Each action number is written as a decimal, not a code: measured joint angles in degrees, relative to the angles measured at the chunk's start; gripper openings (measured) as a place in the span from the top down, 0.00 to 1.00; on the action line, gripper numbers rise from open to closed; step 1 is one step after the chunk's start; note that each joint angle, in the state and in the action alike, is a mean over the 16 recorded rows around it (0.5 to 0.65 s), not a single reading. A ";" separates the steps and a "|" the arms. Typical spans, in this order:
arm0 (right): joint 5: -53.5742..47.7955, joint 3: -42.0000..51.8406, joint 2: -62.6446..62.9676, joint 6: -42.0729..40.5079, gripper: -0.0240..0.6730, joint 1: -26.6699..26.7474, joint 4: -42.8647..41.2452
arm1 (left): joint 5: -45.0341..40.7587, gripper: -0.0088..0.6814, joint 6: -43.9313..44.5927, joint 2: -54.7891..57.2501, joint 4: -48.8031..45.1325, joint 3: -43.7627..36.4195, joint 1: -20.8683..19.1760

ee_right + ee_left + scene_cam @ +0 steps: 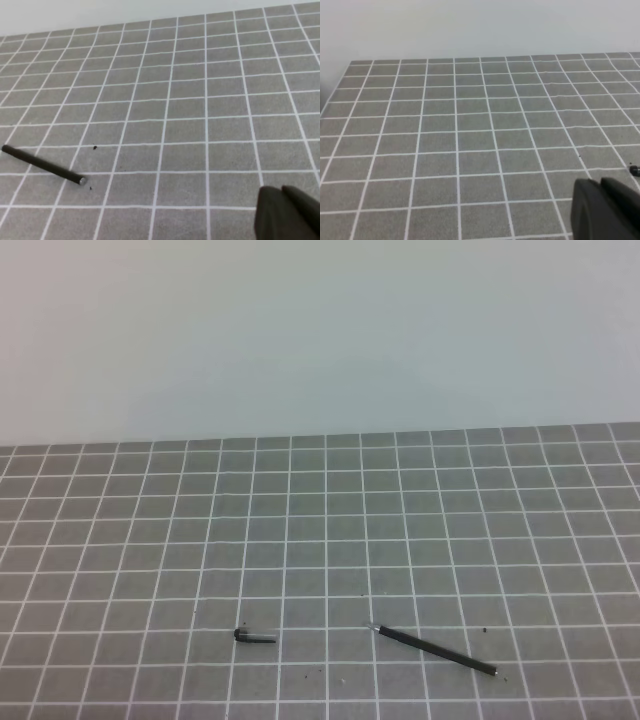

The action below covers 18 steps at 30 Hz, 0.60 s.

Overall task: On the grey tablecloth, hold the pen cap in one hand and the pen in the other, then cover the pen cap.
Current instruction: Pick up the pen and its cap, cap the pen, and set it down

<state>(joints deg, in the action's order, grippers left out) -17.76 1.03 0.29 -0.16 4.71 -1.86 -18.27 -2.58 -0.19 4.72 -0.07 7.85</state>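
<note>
The grey tablecloth (330, 530) with white grid lines covers the table. Near the front edge lies the short black pen cap (255, 636); in the left wrist view it is only a dark speck at the right edge (635, 170). About three squares to its right the slim black pen (435, 649) lies at a slant, also seen in the right wrist view (42, 165). Only the tips of both grippers show at the bottom edge of the high view. The left gripper (600, 185) is shut and empty, low and short of the cap. The right gripper (281, 191) is shut and empty, well right of the pen.
A plain pale wall (320, 330) rises behind the cloth's far edge. A few dark specks (94, 147) dot the cloth near the pen. The cloth's left edge (335, 87) shows in the left wrist view.
</note>
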 joint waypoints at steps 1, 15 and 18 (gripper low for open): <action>-0.01 -0.14 0.00 0.02 0.97 0.00 0.00 | 0.00 0.99 -0.02 0.00 0.02 0.00 0.00; -0.01 -0.54 0.00 -0.18 0.97 0.00 0.04 | 0.00 0.99 -0.20 0.00 0.11 0.00 0.00; -0.05 -0.27 0.09 -0.24 0.97 0.00 0.04 | 0.00 0.99 -0.22 0.00 0.15 0.00 0.00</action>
<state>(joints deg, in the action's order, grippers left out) -17.81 0.76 0.39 -0.40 4.71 -1.82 -18.27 -2.80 -0.19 4.87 -0.07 7.85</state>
